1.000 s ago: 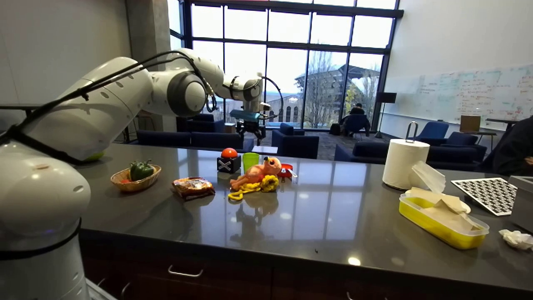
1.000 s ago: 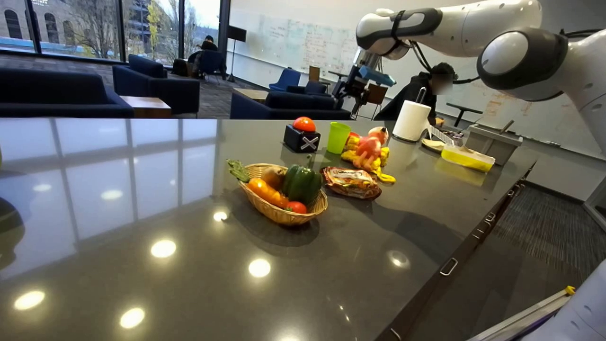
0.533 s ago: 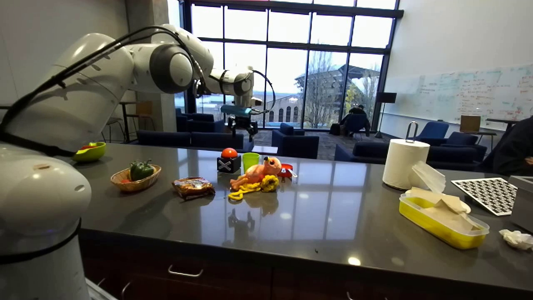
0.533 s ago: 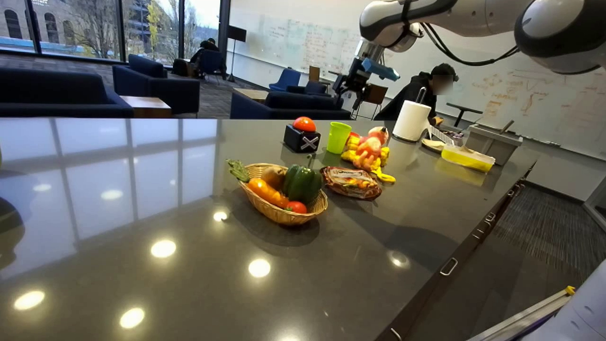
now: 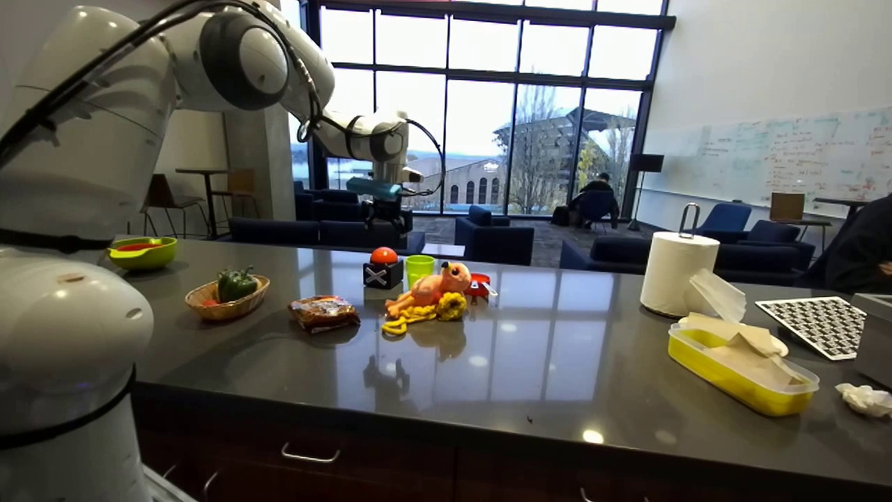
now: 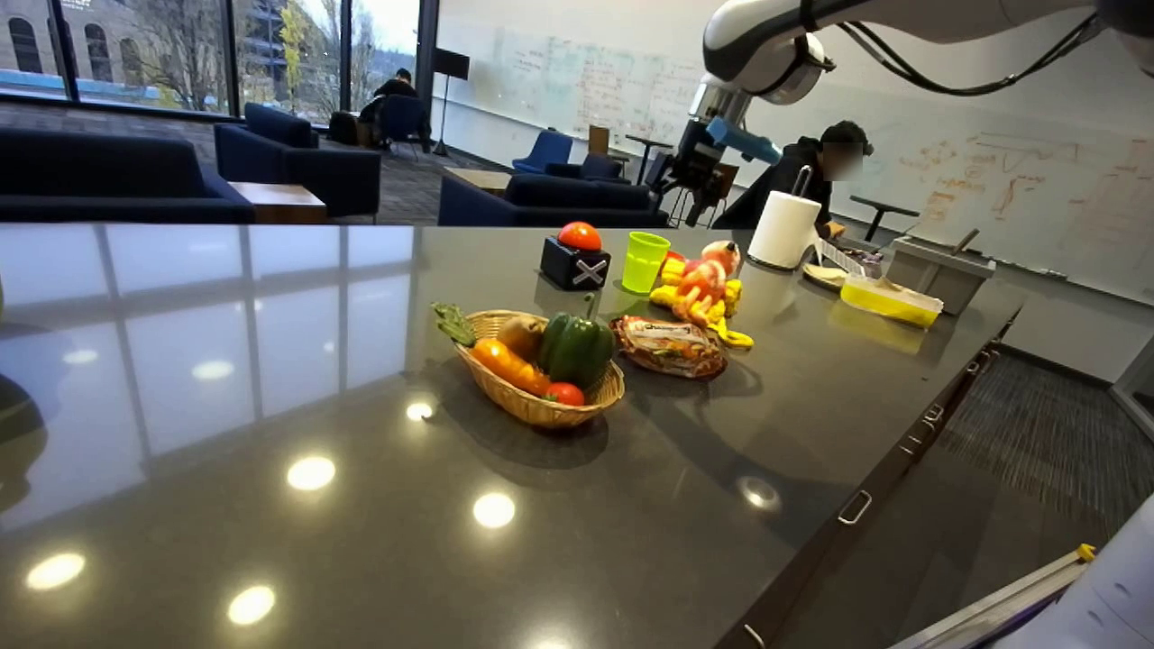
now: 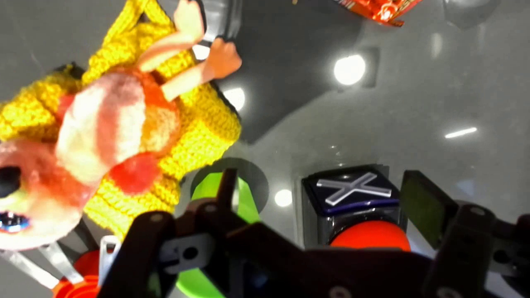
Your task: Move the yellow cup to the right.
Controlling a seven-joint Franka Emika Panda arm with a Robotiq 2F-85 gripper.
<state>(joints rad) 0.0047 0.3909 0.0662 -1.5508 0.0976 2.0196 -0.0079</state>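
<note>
Over the glossy counter (image 6: 388,559) hangs the pincer (image 7: 323,182), jaws spread wide, clear of the yellow cup (image 6: 644,265).

my gripper (image 7: 323,194): linkage cut by the bottom edge, wrist view; fingertips lost against the dark sofa (image 5: 306,237) in an exterior view.
yellow cup (image 7: 246,203): partly behind one of my fingers, low in the wrist view.
button box (image 7: 350,188): lower part of its red dome (image 7: 372,236) covered by me, same view.
plush bird (image 7: 103,124): head cut by left edge there.
snack packet (image 7: 383,10): cut by top edge, upper right.
orange-red item (image 7: 78,288): cut by bottom edge, lower left; can't say what.
nearer person (image 6: 781,178): face blurred, exterior view.
whiteboard (image 5: 801,153): writing too small to read.
</note>
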